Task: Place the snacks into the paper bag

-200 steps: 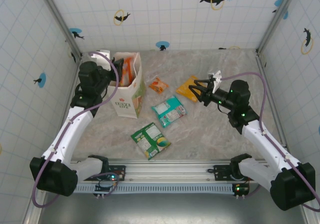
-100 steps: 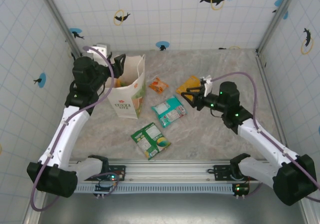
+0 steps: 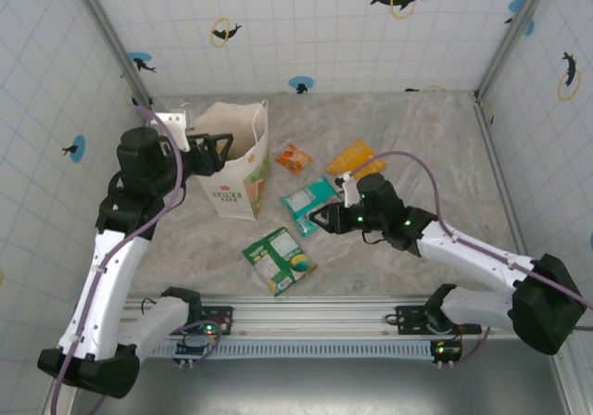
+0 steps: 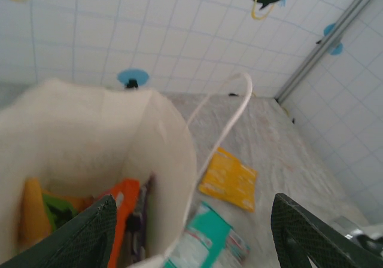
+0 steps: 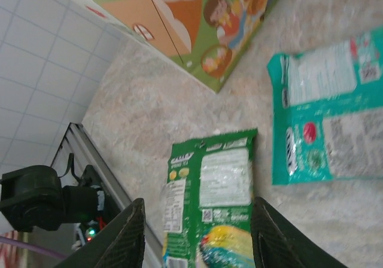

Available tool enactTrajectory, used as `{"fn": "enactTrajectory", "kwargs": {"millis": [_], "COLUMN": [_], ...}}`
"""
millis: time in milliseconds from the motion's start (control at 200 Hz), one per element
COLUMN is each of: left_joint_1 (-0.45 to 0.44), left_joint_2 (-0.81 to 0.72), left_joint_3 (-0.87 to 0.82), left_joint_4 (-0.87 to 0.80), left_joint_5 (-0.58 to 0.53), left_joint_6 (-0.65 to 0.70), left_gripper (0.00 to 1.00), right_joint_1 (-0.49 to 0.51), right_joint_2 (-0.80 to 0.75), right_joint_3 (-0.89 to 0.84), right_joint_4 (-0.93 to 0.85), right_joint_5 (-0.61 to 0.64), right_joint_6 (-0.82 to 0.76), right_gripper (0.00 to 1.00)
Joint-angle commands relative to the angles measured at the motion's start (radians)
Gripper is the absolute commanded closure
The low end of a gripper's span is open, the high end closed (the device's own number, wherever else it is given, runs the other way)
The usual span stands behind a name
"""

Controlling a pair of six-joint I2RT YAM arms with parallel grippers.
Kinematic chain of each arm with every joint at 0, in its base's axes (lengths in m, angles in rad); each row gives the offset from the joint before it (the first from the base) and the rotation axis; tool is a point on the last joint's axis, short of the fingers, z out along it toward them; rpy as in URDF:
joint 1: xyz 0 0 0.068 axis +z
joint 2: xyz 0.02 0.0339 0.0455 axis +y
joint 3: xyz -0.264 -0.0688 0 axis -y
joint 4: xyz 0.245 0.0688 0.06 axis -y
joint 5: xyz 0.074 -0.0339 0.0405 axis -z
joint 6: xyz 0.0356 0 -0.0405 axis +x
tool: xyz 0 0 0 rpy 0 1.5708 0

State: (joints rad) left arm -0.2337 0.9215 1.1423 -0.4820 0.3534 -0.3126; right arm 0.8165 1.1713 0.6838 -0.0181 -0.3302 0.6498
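Note:
The white paper bag [image 3: 239, 176] stands at the left, mouth open. My left gripper [image 3: 209, 150] hovers open at the bag's left rim; in the left wrist view its fingers [image 4: 90, 238] straddle the bag wall [image 4: 170, 160]. Inside lie an orange packet [image 4: 122, 217] and a yellow-green one [image 4: 37, 220]. On the table lie a green packet [image 3: 278, 260], a teal packet [image 3: 310, 205], a small orange packet [image 3: 294, 158] and a yellow-orange packet [image 3: 355, 160]. My right gripper [image 3: 322, 219] hangs open, low beside the teal packet, with the green packet [image 5: 215, 190] between its fingertips [image 5: 128, 238] in its wrist view.
A thin white bag handle [image 4: 230, 121] arcs over the bag's right edge. A green-and-orange printed panel [image 5: 203, 23] stands at the top of the right wrist view, where the bag is. The metal rail [image 3: 306, 318] runs along the near table edge. Tiled walls enclose the table.
My left gripper has opened, left an orange packet in the bag and pulled back to its left rim. My right arm has swung from the yellow-orange packet down toward the teal and green packets.

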Motion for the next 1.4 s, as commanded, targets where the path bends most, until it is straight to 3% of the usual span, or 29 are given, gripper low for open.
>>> {"fn": "enactTrajectory", "kwargs": {"millis": [0,210,340,480,686,961,1261,1396], "left_joint_1": [0.008,0.008,0.009,0.008,0.008,0.009,0.008,0.009], "left_joint_2": [-0.045,-0.120,-0.169,-0.212,-0.243,-0.246,-0.236,-0.232], "left_joint_3": [-0.076,-0.148,-0.218,-0.283,-0.328,-0.332,-0.346,-0.341], "left_joint_4": [-0.169,-0.312,-0.346,-0.344,-0.334,-0.339,-0.328,-0.325], "left_joint_5": [0.073,0.072,0.082,0.091,0.097,0.096,0.101,0.098], "left_joint_6": [-0.135,-0.187,-0.224,-0.249,-0.260,-0.236,-0.223,-0.211], "left_gripper": [0.31,0.31,0.31,0.31,0.32,0.32,0.32,0.32], "right_joint_1": [0.049,0.191,0.220,0.269,0.299,0.295,0.285,0.279], "right_joint_2": [0.034,0.099,0.143,0.136,0.186,0.309,0.444,0.446], "right_joint_3": [-0.032,-0.099,-0.141,-0.232,-0.310,-0.309,-0.277,-0.298], "right_joint_4": [-0.045,0.022,-0.012,0.147,0.369,0.536,0.640,0.656], "right_joint_5": [0.026,0.033,0.064,0.095,0.103,0.117,0.127,0.144], "right_joint_6": [0.153,0.330,0.506,0.645,0.722,0.754,0.774,0.763], "right_gripper": [0.50,0.47,0.46,0.46,0.46,0.48,0.62,0.78]}}
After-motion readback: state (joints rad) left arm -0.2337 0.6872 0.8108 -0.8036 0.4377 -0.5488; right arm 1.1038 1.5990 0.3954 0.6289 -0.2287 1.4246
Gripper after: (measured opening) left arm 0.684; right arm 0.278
